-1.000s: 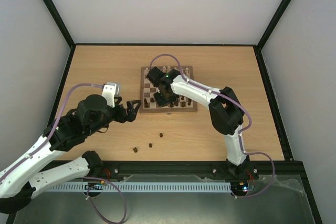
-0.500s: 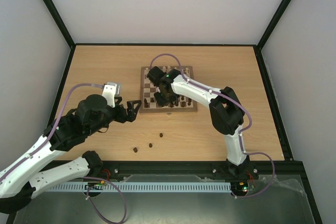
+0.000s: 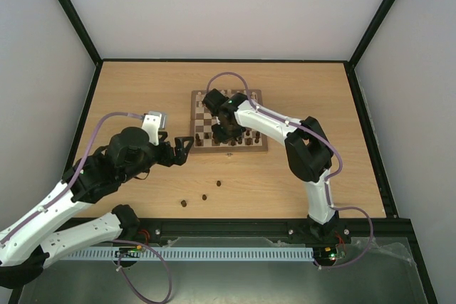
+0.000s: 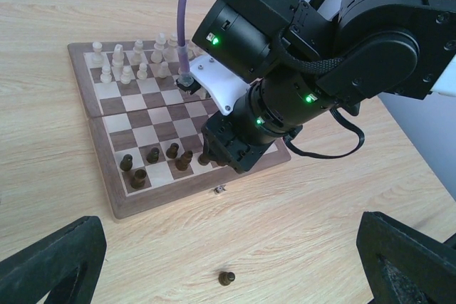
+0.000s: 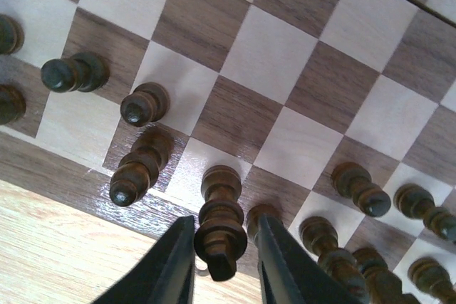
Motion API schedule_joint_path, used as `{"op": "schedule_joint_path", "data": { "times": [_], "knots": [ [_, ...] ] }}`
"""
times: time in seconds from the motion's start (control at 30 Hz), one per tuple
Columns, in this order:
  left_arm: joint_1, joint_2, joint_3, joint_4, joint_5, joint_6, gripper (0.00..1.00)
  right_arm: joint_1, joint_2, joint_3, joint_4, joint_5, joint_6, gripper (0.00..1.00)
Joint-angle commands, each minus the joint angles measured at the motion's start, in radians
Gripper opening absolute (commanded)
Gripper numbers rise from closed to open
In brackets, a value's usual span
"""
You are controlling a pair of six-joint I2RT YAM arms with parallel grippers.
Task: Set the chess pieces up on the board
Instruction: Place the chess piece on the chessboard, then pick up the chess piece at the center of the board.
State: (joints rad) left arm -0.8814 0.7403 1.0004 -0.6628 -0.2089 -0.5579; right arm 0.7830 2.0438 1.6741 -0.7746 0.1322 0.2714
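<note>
The board point(image 3: 228, 149) lies at the table's middle, with several dark brown chess pieces point(image 4: 153, 154) standing on its near rows. My right gripper point(image 5: 224, 261) hangs over the board's front row point(image 3: 228, 132). Its jaws are a little apart around the top of a tall dark piece point(image 5: 221, 226) that stands on a cream square; a gap shows on the right side. My left gripper point(image 4: 228, 268) is open wide and empty, well above the table to the left of the board point(image 3: 184, 149). Three dark pieces lie loose on the table point(image 3: 219, 184), point(image 3: 204, 196), point(image 3: 183, 203); one shows in the left wrist view point(image 4: 226, 278).
Cream-white pieces point(image 4: 135, 62) stand on the board's far rows. The small clasp point(image 4: 220, 190) sits at the board's front edge. The right arm point(image 4: 299, 69) reaches over the board's right half. Black frame rails border the table.
The right gripper has shifted slightly to the right over the front row. The left gripper has edged a little towards the board.
</note>
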Motion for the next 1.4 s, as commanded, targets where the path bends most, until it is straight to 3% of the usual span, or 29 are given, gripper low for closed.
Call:
{"op": "schedule_joint_path", "data": {
  "times": [0.0,0.4,0.6,0.8,1.03,1.27,1.33,1.37],
  "knots": [
    [-0.001,0.002,-0.002,0.028,0.008,-0.005,1.0,-0.006,-0.026,-0.016,-0.015,-0.031,-0.011,0.18],
    [0.0,0.007,-0.013,0.037,0.011,-0.006,0.99,-0.006,-0.037,-0.032,-0.011,-0.074,-0.011,0.13],
    [-0.001,0.005,-0.017,0.037,0.01,-0.007,0.99,-0.005,-0.037,-0.029,-0.019,-0.049,-0.002,0.18],
    [-0.001,0.005,-0.018,0.039,0.009,-0.004,1.0,-0.006,-0.049,-0.013,-0.023,-0.045,0.0,0.34],
    [-0.001,0.002,-0.016,0.038,0.007,-0.004,1.0,-0.006,-0.096,0.015,-0.02,-0.094,-0.009,0.37],
    [0.0,0.003,0.007,0.023,-0.015,0.004,1.0,-0.005,-0.278,0.024,0.013,-0.177,-0.004,0.56],
    [-0.001,-0.003,0.014,0.014,-0.023,0.005,1.0,-0.004,-0.347,-0.002,0.032,-0.208,0.002,0.73],
    [0.0,-0.003,0.018,0.01,-0.028,0.005,0.99,-0.003,-0.384,-0.027,0.043,-0.229,0.004,0.92]
  ]
}}
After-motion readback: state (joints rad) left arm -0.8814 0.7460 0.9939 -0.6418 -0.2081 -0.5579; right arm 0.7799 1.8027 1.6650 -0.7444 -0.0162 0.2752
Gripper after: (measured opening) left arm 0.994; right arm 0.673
